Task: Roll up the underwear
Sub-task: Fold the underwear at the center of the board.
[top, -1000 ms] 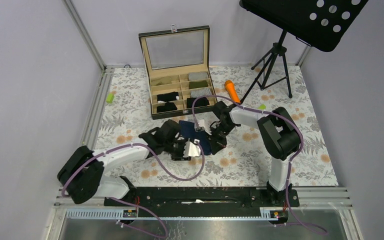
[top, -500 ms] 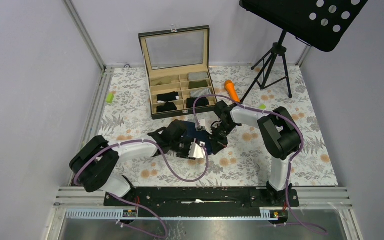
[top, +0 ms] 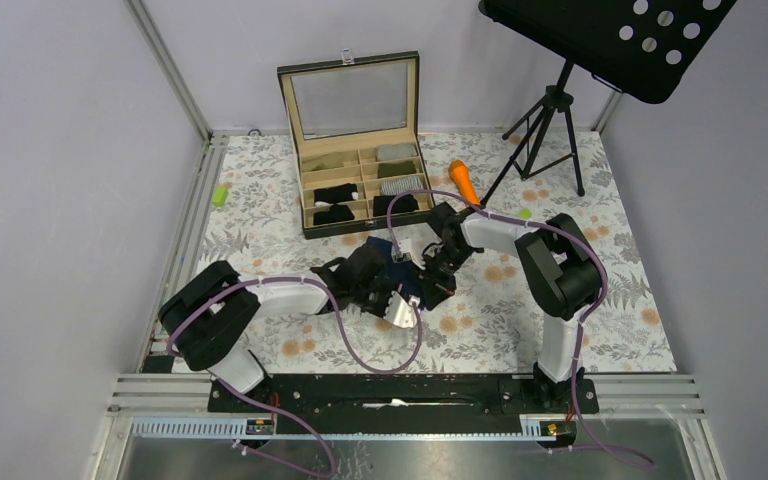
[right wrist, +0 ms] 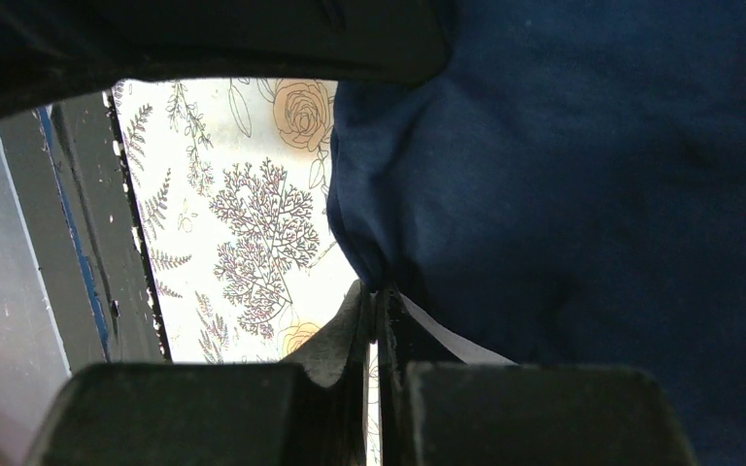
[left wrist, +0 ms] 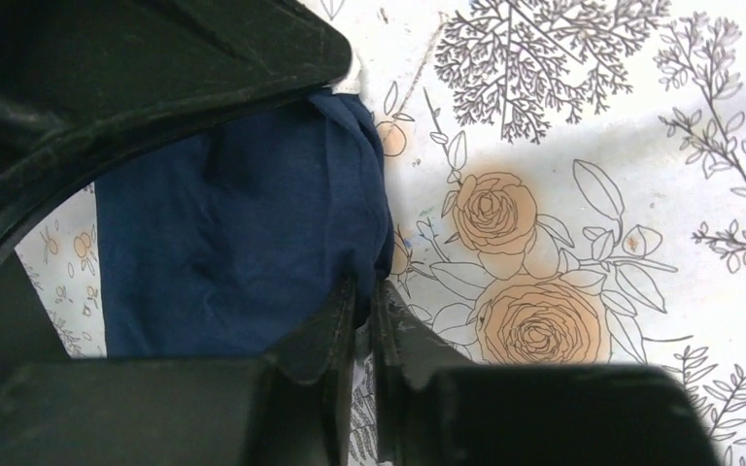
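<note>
The navy blue underwear (top: 400, 268) lies on the floral cloth in front of the box, mostly covered by both grippers. My left gripper (top: 392, 292) is shut on its near edge; in the left wrist view the fabric (left wrist: 243, 243) bunches between the closed fingertips (left wrist: 361, 291). My right gripper (top: 432, 282) is shut on the same edge, further right; in the right wrist view the navy fabric (right wrist: 583, 184) with a white trim strip (right wrist: 447, 340) is pinched at the fingertips (right wrist: 377, 291). The black and olive-tan briefs show only as rolled pieces in the box.
An open compartment box (top: 360, 185) with rolled garments stands behind the grippers. An orange carrot-shaped stick (top: 463, 181) lies to its right. A black music stand tripod (top: 545, 130) stands at the back right. A small light-green cylinder (top: 220, 195) lies at the left edge.
My left arm has swung right and forward, and its gripper has closed on the underwear's edge. The right gripper has barely moved.
</note>
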